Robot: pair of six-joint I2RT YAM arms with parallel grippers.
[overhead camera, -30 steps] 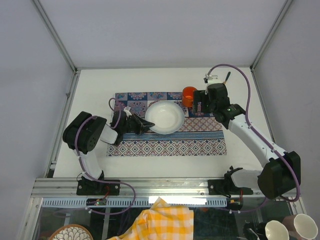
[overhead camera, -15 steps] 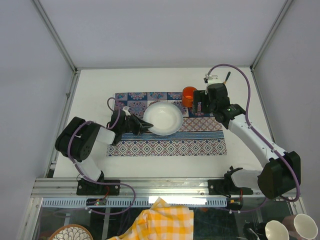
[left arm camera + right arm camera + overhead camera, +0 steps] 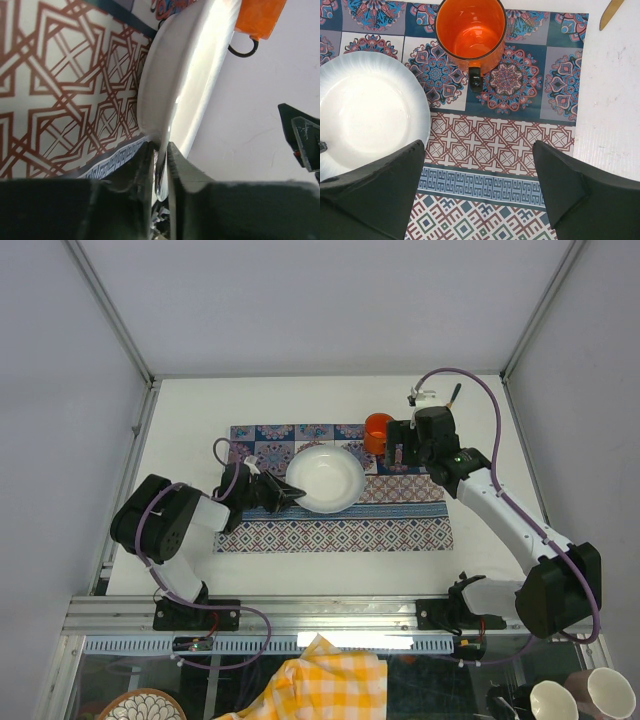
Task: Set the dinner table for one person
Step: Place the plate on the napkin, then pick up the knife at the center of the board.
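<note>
Two robot arms work over the dinner table (image 3: 200, 410), a plain white top edged by aluminium frame rails (image 3: 128, 475), with a blue-and-purple tile-print cloth (image 3: 350, 530) spread across its middle. The left gripper (image 3: 290, 493), reaching in low from the left, has its fingers pressed together on the left rim of a white plate (image 3: 325, 477); its wrist camera shows the thin edge of the plate (image 3: 170, 85) caught between the two dark fingers of the left gripper (image 3: 159, 150). The plate lies on the cloth, its right rim near an orange mug (image 3: 378, 430) that stands upright by the cloth's far right corner, dark handle toward the arms. The right gripper (image 3: 405, 455) hangs above the cloth just beside the mug, fingers spread wide and holding nothing; from its own camera the right gripper (image 3: 477, 150) frames patterned cloth (image 3: 495, 140) between plate (image 3: 365, 110) and mug (image 3: 470, 30). A gold-coloured utensil tip (image 3: 610, 12) rests on bare table beyond the cloth's right edge. Open white surface borders the cloth on all sides, widest at left and right.
</note>
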